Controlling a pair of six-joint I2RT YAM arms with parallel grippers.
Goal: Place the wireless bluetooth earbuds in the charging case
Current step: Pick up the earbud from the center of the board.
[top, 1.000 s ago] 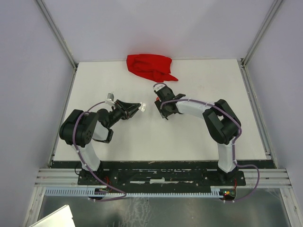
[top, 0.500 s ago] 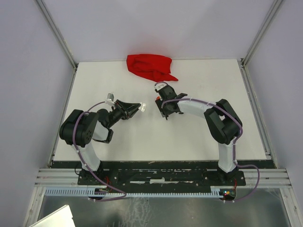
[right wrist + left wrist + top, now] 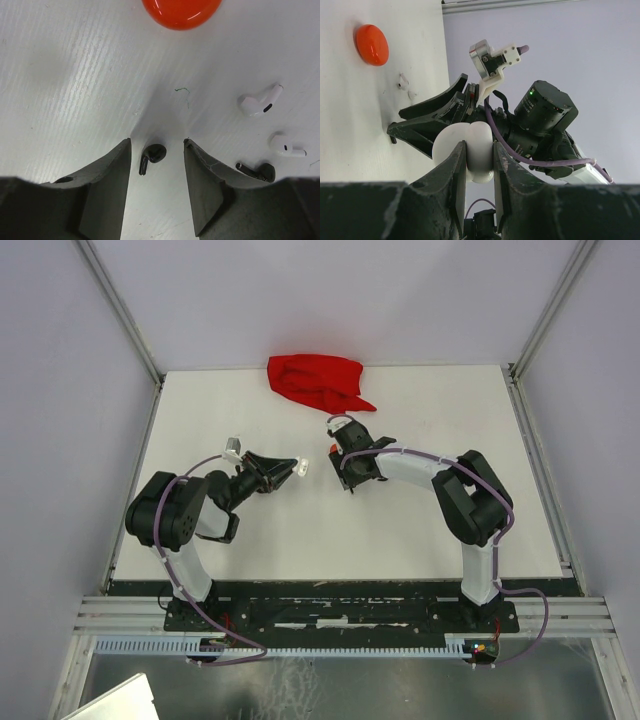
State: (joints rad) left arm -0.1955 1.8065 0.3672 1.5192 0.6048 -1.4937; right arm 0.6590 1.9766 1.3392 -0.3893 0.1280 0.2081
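Note:
My left gripper (image 3: 479,160) is shut on a round white charging case (image 3: 475,145), held off the table; from above it shows at the left gripper (image 3: 297,468). My right gripper (image 3: 157,144) is open, tips down at the table, one jaw on each side of a black earbud (image 3: 151,156) and apart from it. Two white earbuds (image 3: 260,101) (image 3: 286,145) and a second black earbud (image 3: 257,171) lie to its right. In the top view the right gripper (image 3: 340,457) faces the left one.
An orange-red disc (image 3: 181,7) lies just beyond the right gripper, also seen as the orange-red disc (image 3: 371,44) in the left wrist view. A crumpled red cloth (image 3: 318,380) sits at the table's far edge. The right arm (image 3: 545,115) is close in front of the left gripper.
The right gripper has shifted slightly at the wrist and stayed just as low at the table. The left arm with the white case has stayed still.

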